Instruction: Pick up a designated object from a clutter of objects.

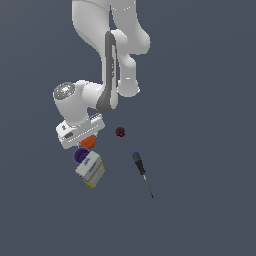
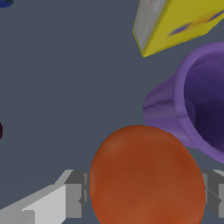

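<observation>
We have the hand (image 2: 142, 194) straddling the orange ball (image 2: 146, 177), fingers (image 2: 74, 194) apart on either side, because the purple cup (image 2: 192, 103) crowds it.

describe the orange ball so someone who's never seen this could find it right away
Start at the white robot arm and follow it down to the gripper. The orange ball sits directly under it, between the two fingers, beside the purple cup and the white-and-yellow box. It is smooth, round and orange-red, unlike the smaller, bumpy dark red ball lying apart.

Orange ball (image 1: 88, 142) half hidden under wrist.
</observation>
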`<state>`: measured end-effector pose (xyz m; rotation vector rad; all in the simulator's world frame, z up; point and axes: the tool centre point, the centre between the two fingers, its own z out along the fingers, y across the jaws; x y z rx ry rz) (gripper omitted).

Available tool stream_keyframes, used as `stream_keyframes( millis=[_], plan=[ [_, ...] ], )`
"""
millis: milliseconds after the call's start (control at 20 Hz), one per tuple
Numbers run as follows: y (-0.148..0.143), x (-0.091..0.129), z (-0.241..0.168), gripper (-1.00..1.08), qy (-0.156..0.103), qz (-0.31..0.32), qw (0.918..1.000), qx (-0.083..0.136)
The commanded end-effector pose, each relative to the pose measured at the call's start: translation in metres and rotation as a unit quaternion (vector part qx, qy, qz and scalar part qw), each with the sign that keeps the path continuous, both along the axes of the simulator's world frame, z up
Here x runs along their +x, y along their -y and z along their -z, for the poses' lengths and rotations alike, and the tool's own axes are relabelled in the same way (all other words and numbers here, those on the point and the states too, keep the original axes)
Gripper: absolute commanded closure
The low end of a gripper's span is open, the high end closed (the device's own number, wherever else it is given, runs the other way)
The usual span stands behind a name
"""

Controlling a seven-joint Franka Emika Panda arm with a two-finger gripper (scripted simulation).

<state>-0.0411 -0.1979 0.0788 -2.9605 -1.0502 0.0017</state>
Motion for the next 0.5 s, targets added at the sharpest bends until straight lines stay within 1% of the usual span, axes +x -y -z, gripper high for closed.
stream_keyframes(
  millis=[0,450],
  plan=[
    [-0.001,0.008,-0.016,1.08,0.002,0.000,1.0000,-0.001],
    [-0.006,0.043,-0.092,1.08,0.001,0.000,1.0000,0.000]
  ],
)
